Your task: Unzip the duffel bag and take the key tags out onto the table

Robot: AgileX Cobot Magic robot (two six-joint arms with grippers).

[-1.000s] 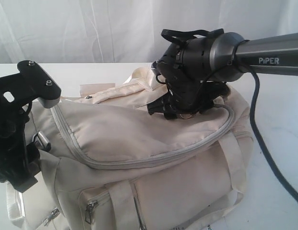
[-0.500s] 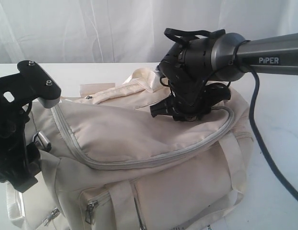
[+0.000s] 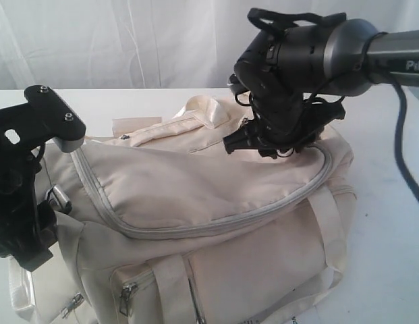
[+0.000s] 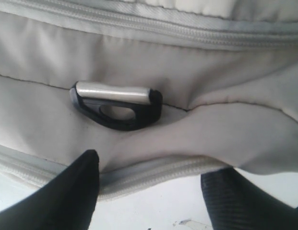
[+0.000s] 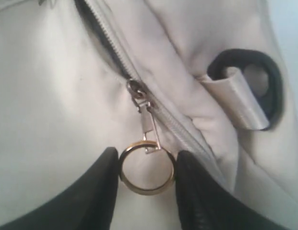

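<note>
The cream duffel bag (image 3: 196, 189) lies on the white table (image 3: 391, 223), its grey zipper (image 3: 216, 226) curving over the top. My right gripper (image 3: 264, 150) sits at the zipper's far right end. In the right wrist view it (image 5: 147, 165) is shut on the metal ring pull (image 5: 147, 184), which hangs from the slider (image 5: 135, 90); a short dark gap shows behind the slider. My left gripper (image 3: 42, 202) is open at the bag's left end, its fingers (image 4: 67, 191) either side of its bottom edge seam with nothing held. The key tags are hidden.
A black D-ring with a metal bar (image 4: 117, 103) sits on the bag's end just beyond my left gripper. A black loop holding a webbing strap (image 5: 249, 91) lies beside the zipper near my right gripper. Side pockets with small zipper pulls (image 3: 128, 297) face the front.
My right gripper has closed onto the ring pull and shifted to the right and slightly up with it. The left arm has not moved.
</note>
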